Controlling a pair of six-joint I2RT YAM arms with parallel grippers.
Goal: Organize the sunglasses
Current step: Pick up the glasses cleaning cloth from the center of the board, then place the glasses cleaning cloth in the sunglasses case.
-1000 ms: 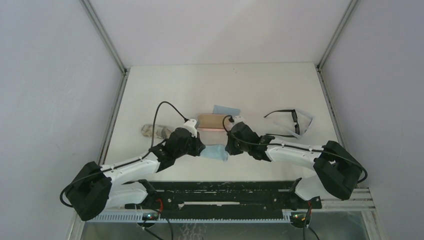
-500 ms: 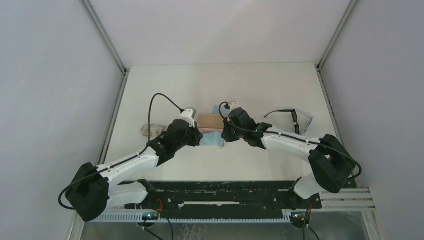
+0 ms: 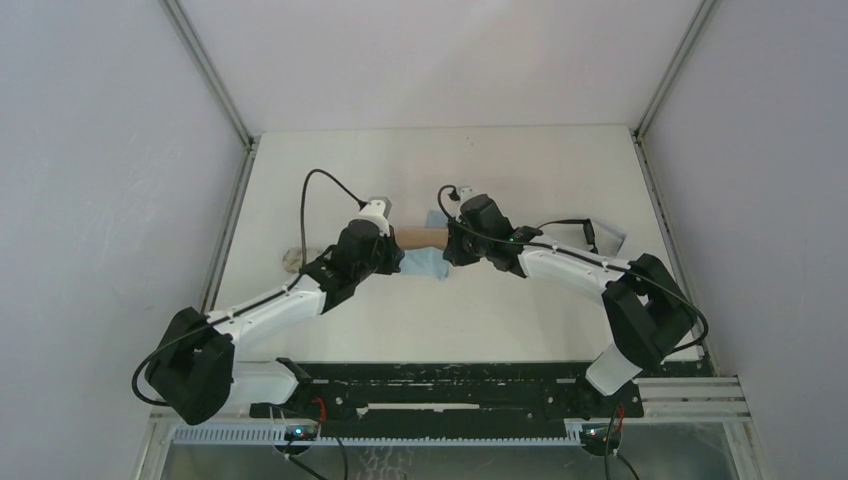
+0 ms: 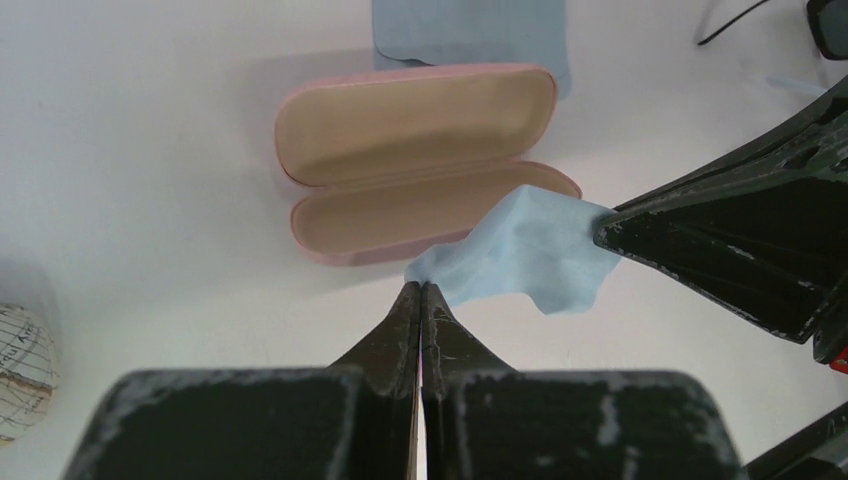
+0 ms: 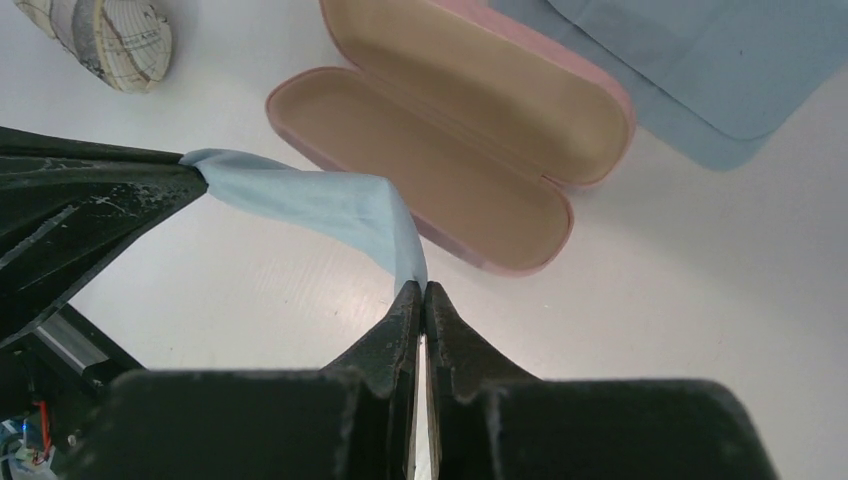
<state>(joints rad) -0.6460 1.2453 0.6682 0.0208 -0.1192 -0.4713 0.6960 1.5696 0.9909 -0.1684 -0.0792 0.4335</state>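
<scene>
Top external: thin black dark-lensed sunglasses (image 3: 591, 235)

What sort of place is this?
Probably a robot test booth: a white table boxed in by plain grey panels, a left arm and a right arm bolted to a rail, and a few props: a pink case, a cloth, sunglasses.

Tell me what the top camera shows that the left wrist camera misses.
Only the top view shows the left arm and right arm down to their bases, and the table edge to edge. Only the left wrist view shows the pink case lying open and empty, and the left pincer shut on a corner of the lifted blue cloth. Both show the sunglasses, the patterned case and the right pincer.
</scene>
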